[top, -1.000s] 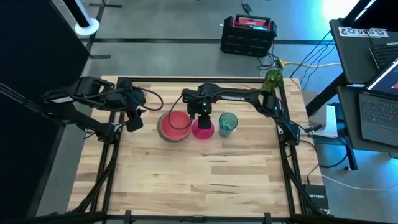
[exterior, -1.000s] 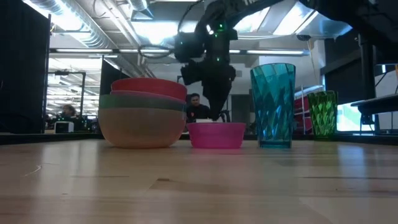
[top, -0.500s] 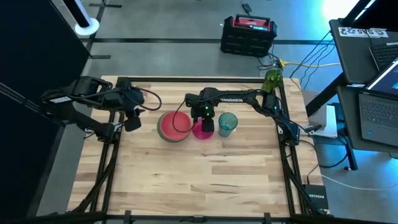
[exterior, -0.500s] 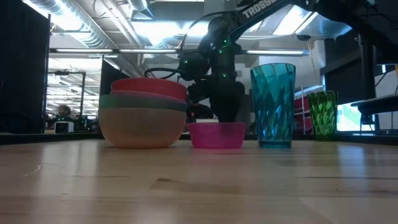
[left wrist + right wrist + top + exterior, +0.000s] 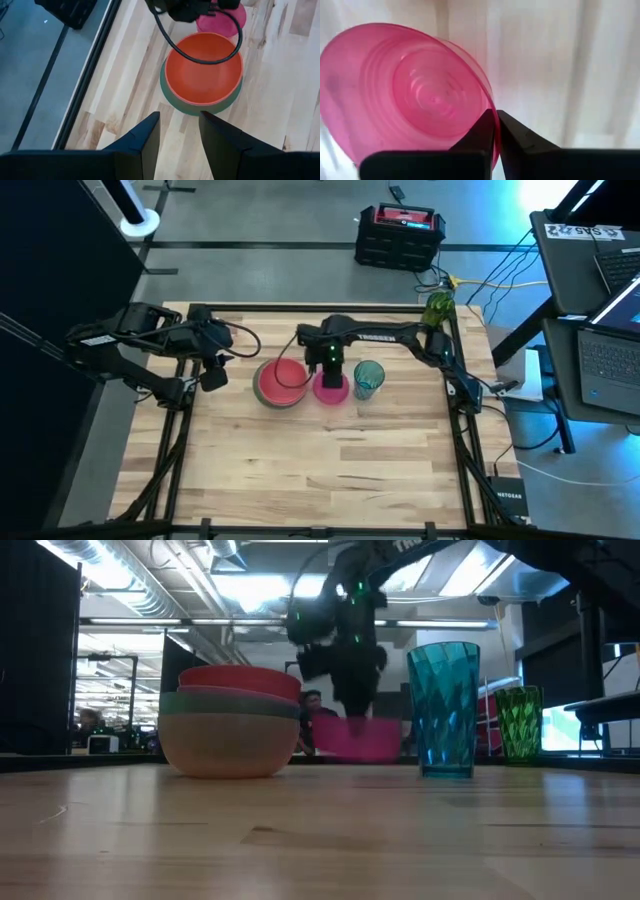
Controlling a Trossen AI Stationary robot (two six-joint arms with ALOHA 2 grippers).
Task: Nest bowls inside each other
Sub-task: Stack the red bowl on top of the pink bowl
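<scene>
Right gripper [image 5: 495, 131] pinches the magenta bowl's [image 5: 357, 738] rim, holding it clear of the table between the stack of 3 bowls [image 5: 278, 383] and the cup [image 5: 444, 710]. Left gripper [image 5: 179, 134] waits spread. Next, probably: carry it over the stack, then release.

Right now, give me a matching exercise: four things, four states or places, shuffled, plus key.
Things:
1. small magenta bowl
2. coral bowl
3. teal cup
4. left gripper

States or places:
A. open, waiting near the table's left edge
B. upright on the table, beside the right gripper
C. pinched at its rim by the shut right gripper, lifted and tilted
D. topmost in the stack of bowls

Pairs: 1-C, 2-D, 3-B, 4-A
</scene>
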